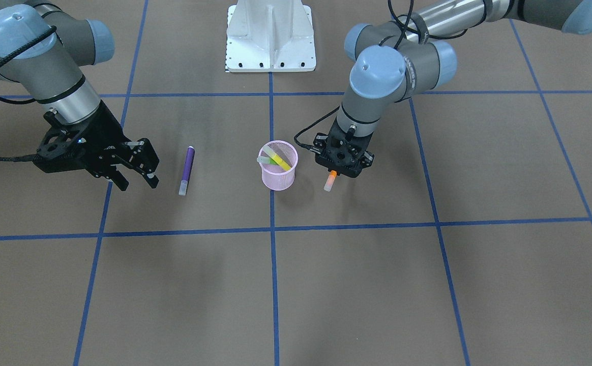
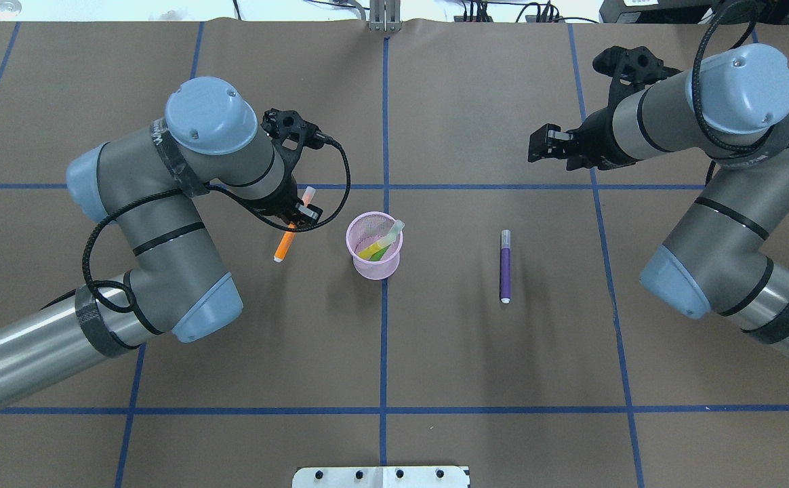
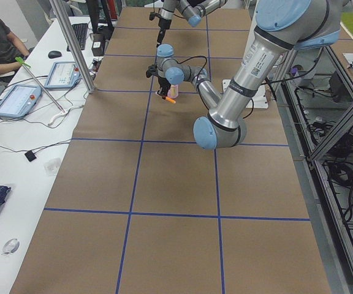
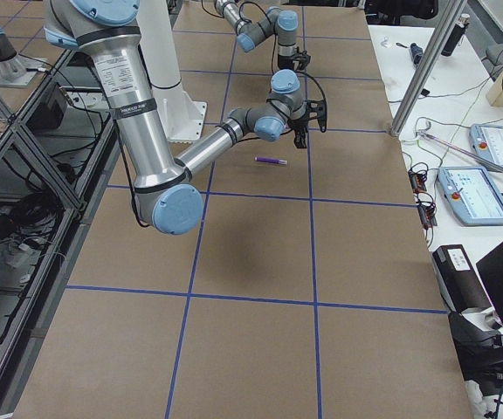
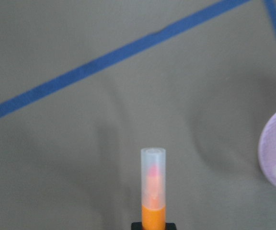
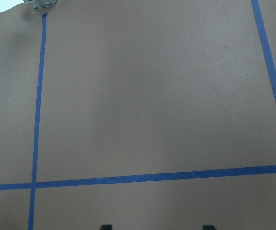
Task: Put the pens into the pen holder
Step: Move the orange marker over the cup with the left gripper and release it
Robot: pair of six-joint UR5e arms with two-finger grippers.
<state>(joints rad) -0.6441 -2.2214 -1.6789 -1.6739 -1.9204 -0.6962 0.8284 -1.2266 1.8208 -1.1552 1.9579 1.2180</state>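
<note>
The left pincer (image 2: 297, 218) is clamped on the orange pen (image 2: 286, 244) near its capped end. The pen's long axis runs slantwise, cap pointing away from the robot. Just to its right stands the pen holder (image 2: 375, 270) with the yellow and green pens (image 2: 375, 249) inside, so the left arm is nearer. Farther right the purple pen (image 2: 505, 268) lies on the table (image 2: 435, 339). The right pincer (image 1: 136, 183) hangs beyond it, spread wide and empty.

Vertical left gripper (image 1: 334, 176), jaws clamped; tilted right gripper (image 1: 137, 184), jaws apart.
</note>
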